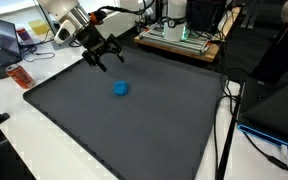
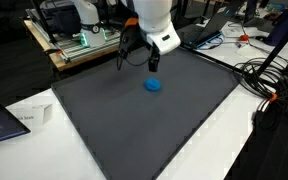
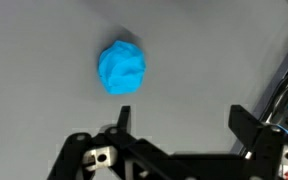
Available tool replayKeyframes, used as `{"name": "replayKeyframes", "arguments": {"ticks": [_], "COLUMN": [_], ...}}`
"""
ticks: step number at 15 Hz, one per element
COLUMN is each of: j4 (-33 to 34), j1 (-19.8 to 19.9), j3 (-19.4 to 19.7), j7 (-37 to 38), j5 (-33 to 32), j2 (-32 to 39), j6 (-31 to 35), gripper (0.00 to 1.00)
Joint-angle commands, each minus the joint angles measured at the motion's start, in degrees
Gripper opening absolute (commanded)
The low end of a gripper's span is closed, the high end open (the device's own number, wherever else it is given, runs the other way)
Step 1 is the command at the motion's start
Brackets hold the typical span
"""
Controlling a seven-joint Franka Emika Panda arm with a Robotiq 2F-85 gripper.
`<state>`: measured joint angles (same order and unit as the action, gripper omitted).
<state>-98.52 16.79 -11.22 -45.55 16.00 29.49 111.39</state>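
Observation:
A small crumpled blue lump (image 1: 120, 88) lies on the dark grey mat (image 1: 134, 125), also seen in an exterior view (image 2: 154, 85). In the wrist view the blue lump (image 3: 122, 68) sits above and left of the fingers. My gripper (image 1: 106, 58) hangs above the mat, up and to the left of the lump, jaws spread wide with nothing between them. From the other side my gripper (image 2: 144, 56) hovers just behind the lump. In the wrist view my gripper (image 3: 184, 118) shows two black fingertips (image 3: 124, 117) far apart over bare mat.
The mat lies on a white table (image 2: 224, 140). An electronics rack (image 1: 179, 38) stands behind the mat. A laptop (image 1: 6, 40) and a small red item (image 1: 21, 76) sit at one side. Cables (image 2: 269, 80) trail off the table's edge.

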Motion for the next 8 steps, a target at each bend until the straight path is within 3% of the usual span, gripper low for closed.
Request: {"name": "replayKeyframes", "arguments": {"ticks": [1, 6, 7, 8], "j4": [2.1, 1.1, 0.8, 0.8], "j1": [-5.1, -9.7, -7.7, -8.4], "j3": [4.0, 7.0, 5.4, 5.9], "j7": [7.9, 22.9, 16.9, 19.3], "j5": [0.6, -2.4, -0.7, -1.1], "j2": [1.9, 2.2, 2.0, 2.0], "j6": [2.9, 5.7, 5.3, 5.3], "gripper": [1.00, 1.00, 1.00, 1.00]}}
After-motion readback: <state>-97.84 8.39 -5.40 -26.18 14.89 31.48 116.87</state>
